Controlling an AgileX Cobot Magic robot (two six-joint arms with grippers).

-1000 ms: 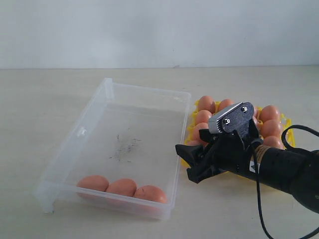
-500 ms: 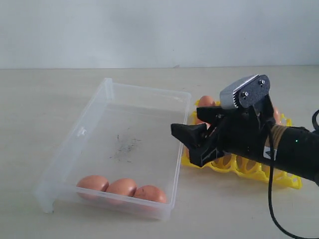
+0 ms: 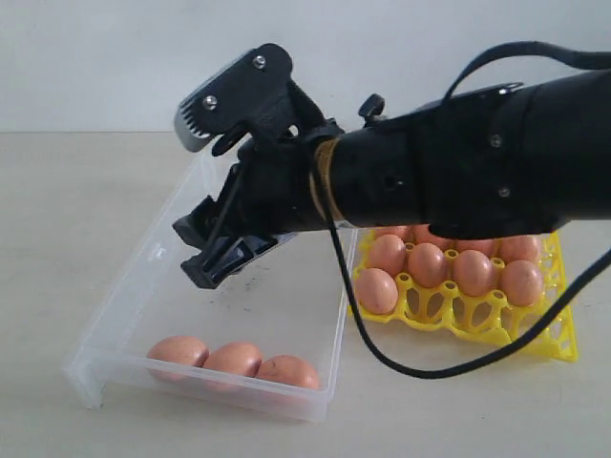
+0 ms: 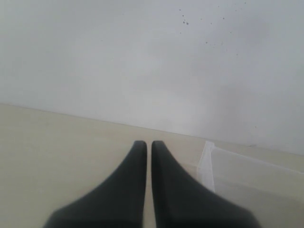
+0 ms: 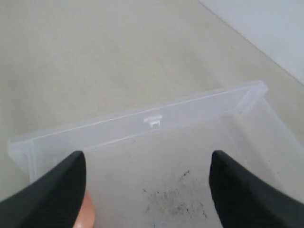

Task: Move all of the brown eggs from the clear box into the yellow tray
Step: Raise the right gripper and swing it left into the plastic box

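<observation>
While right pincer (image 3: 191, 254) gapes over clear box (image 3: 135, 296), eggs (image 3: 234, 360) line edge.

The right tool (image 3: 196, 253) has left the near-left corner of the yellow tray (image 3: 496, 329), risen and swung leftwards across the right wall of the clear box (image 3: 124, 305). It now hangs above the box's scuffed floor, toward its left side. Its arm now stretches across the far part of the tray and fills much more of the exterior view, while the brown eggs (image 3: 377, 291) in the tray's near-left cups, hidden before, stand uncovered.
</observation>
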